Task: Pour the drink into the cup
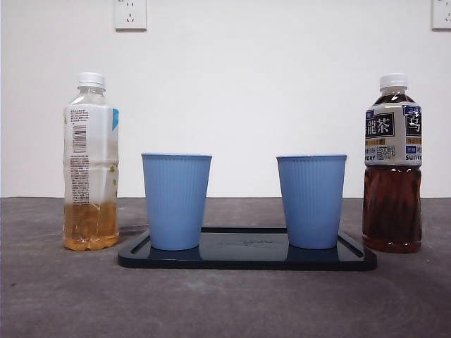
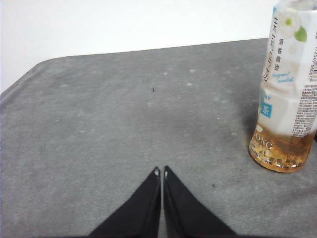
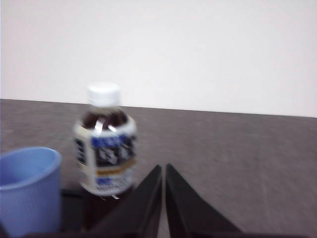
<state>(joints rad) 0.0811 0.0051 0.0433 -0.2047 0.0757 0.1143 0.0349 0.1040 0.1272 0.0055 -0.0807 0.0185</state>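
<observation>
Two blue ribbed cups, the left cup (image 1: 176,201) and the right cup (image 1: 311,201), stand upright on a black tray (image 1: 246,259). A bottle of pale yellow tea (image 1: 91,163), about a quarter full, white cap on, stands left of the tray. A bottle of dark tea (image 1: 392,165), nearly full, capped, stands right of the tray. My left gripper (image 2: 161,172) is shut and empty, apart from the pale bottle (image 2: 290,89). My right gripper (image 3: 163,168) is shut and empty, a short way from the dark bottle (image 3: 105,141) and one blue cup (image 3: 27,188). Neither arm shows in the front view.
The grey table (image 1: 63,296) runs to a white wall with two power sockets (image 1: 130,14) high up. The table's rounded corner shows in the left wrist view (image 2: 29,74).
</observation>
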